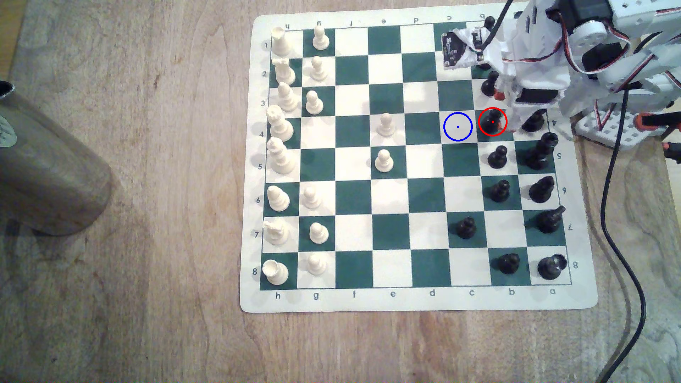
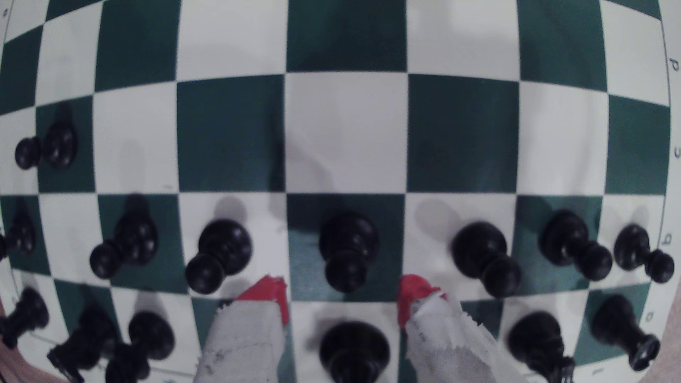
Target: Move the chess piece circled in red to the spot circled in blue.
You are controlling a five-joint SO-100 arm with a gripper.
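The black pawn (image 1: 492,121) ringed in red stands upright on a dark green square near the exterior view's right. The blue-ringed cream square (image 1: 458,126) lies bare, directly to its left in that view. My gripper (image 1: 499,111) hangs just above and right of the pawn, white-wrapped with red tips. In the wrist view the gripper (image 2: 342,298) is open. Its red fingertips (image 2: 271,294) flank the pawn (image 2: 346,254), whose head sits at the mouth of the gap, untouched. The bare cream square (image 2: 346,132) lies just beyond the pawn.
Black pawns (image 1: 497,156) (image 1: 489,84) stand close on both sides of the ringed one, and a taller black piece (image 2: 353,353) sits under the gripper. White pieces (image 1: 386,124) stand mid-board and along the exterior view's left. A black cable (image 1: 611,206) runs off the board's right edge.
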